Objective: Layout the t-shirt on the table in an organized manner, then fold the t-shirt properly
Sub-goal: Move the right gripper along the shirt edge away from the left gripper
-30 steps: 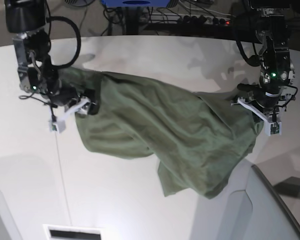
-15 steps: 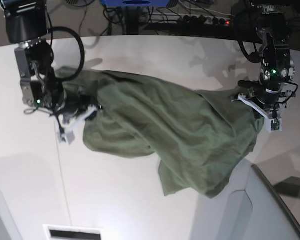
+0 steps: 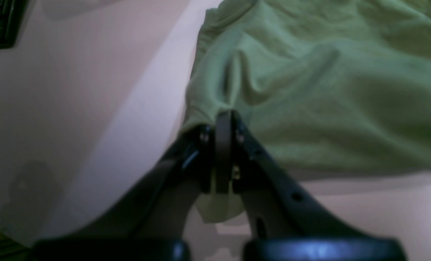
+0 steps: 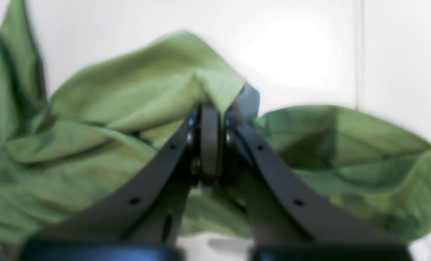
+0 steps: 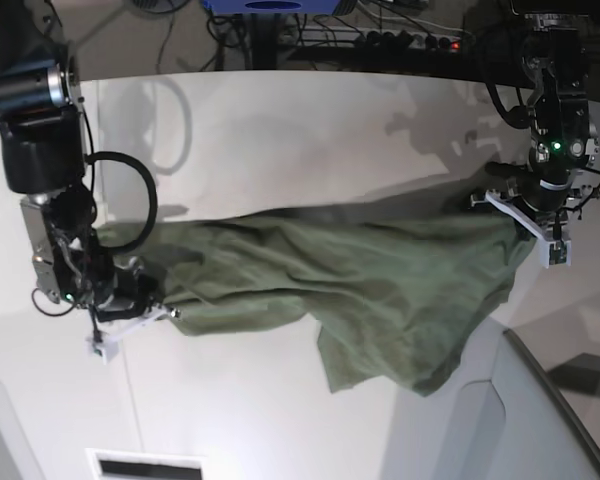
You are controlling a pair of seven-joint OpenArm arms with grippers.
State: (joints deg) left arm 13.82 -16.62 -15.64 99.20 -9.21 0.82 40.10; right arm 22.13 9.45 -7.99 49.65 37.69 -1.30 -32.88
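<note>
The olive-green t-shirt hangs stretched between my two grippers over the white table, its lower part drooping toward the near right. My left gripper, on the right of the base view, is shut on a pinched edge of the t-shirt; its jaws meet in the left wrist view. My right gripper, low at the left of the base view, is shut on another bunched edge of the shirt, its jaws closed in the right wrist view. The collar does not show.
A thin seam runs down the table at the near left. A grey panel covers the near right corner. Cables and dark equipment lie beyond the far edge. A vent slot sits at the front edge.
My right gripper has moved toward the near edge and shut on its shirt edge, pulling the cloth longer and flatter. My left gripper has stayed almost in place.
</note>
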